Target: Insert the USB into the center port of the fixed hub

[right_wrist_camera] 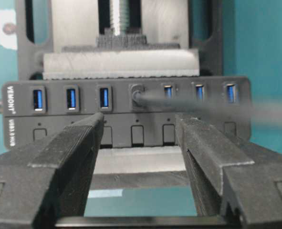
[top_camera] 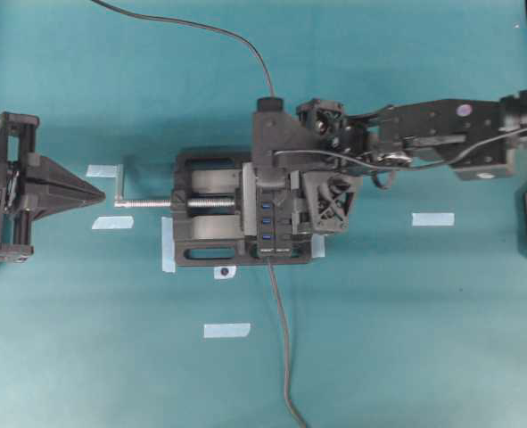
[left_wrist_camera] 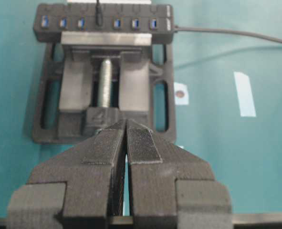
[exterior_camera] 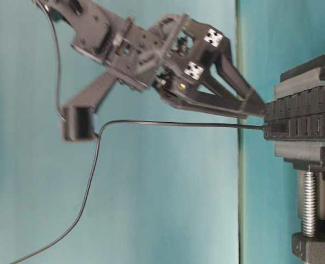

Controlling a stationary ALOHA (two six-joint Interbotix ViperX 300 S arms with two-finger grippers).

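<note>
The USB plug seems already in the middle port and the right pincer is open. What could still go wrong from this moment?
1. The open right pincer sits just below the USB plug and its cable. Pulling away, a finger could snag the cable and tug the plug loose.
2. The plug sits in the center port of the hub, but how deep cannot be judged; it may be only partly seated.
</note>
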